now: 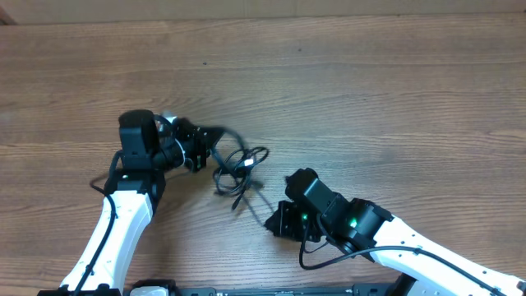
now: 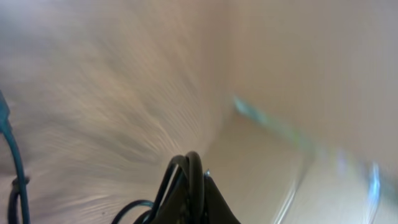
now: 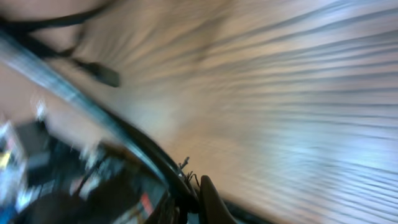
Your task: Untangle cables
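Observation:
The cables (image 1: 240,168) are thin black cords in a loose tangle on the wooden table, between the two arms. My left gripper (image 1: 203,146) is at the tangle's left end. In the left wrist view its jaws (image 2: 194,190) are shut on a loop of black cables (image 2: 189,167) that sticks up between the fingers. My right gripper (image 1: 278,222) is just below and right of the tangle. In the blurred right wrist view its jaws (image 3: 189,193) are shut on one cable (image 3: 93,106), which runs taut up to the left. A dark plug end (image 3: 106,74) lies beyond it.
The wooden table (image 1: 370,99) stretches far behind and to the right. Its front edge runs close under both arms. A thick black wire (image 1: 325,261) loops from the right arm. Both wrist views are motion-blurred.

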{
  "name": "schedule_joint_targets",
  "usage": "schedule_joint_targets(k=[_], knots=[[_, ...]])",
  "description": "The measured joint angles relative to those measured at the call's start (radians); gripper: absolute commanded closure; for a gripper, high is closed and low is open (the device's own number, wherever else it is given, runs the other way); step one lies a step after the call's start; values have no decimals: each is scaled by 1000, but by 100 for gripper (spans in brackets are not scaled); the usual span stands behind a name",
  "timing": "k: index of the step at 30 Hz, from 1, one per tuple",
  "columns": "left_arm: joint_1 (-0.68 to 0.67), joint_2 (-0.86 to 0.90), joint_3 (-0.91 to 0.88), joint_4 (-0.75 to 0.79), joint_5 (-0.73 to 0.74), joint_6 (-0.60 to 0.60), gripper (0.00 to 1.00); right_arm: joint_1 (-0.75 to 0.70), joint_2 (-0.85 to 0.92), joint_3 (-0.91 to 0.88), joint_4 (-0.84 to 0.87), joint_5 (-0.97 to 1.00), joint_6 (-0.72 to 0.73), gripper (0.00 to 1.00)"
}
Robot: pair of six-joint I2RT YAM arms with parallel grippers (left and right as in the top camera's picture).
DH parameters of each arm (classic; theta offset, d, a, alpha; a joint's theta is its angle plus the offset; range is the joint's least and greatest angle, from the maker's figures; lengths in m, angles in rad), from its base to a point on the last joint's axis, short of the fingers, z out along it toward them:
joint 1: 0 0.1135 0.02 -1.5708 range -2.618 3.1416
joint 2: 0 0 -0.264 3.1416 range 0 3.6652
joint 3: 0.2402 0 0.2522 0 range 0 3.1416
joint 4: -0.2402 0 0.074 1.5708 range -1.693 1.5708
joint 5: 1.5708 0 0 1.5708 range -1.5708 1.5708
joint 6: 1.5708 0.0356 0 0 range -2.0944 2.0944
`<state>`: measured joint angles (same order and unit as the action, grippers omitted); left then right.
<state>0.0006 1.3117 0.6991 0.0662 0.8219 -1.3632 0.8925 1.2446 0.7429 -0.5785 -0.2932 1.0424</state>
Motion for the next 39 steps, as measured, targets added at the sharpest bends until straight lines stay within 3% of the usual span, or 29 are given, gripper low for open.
schedule_joint_targets(k=[6,11,14,19,28,34,35,37,39], knots=[[0,2,-10,429,355,229,96,-122,-6,24,-164,113,88,96],[40,1,6,791,531,245,96,-303,-2,-6,-335,177,93,96],[79,0,7,911,596,205,96,-393,-2,-6,-365,189,57,96],[111,-1,7,923,639,152,95,-455,-11,-6,-274,85,-57,90],[72,-1,7,891,676,183,95,-455,-55,-6,50,-406,-297,86],[72,-1,7,748,669,188,96,-454,-102,-6,270,-579,-253,81],[72,-1,7,706,658,190,96,-454,-103,-6,299,-592,-233,83],[72,0,7,650,634,193,95,-453,-103,-6,364,-610,-195,94],[72,0,7,628,608,194,95,-451,-103,-6,394,-617,-164,96]])
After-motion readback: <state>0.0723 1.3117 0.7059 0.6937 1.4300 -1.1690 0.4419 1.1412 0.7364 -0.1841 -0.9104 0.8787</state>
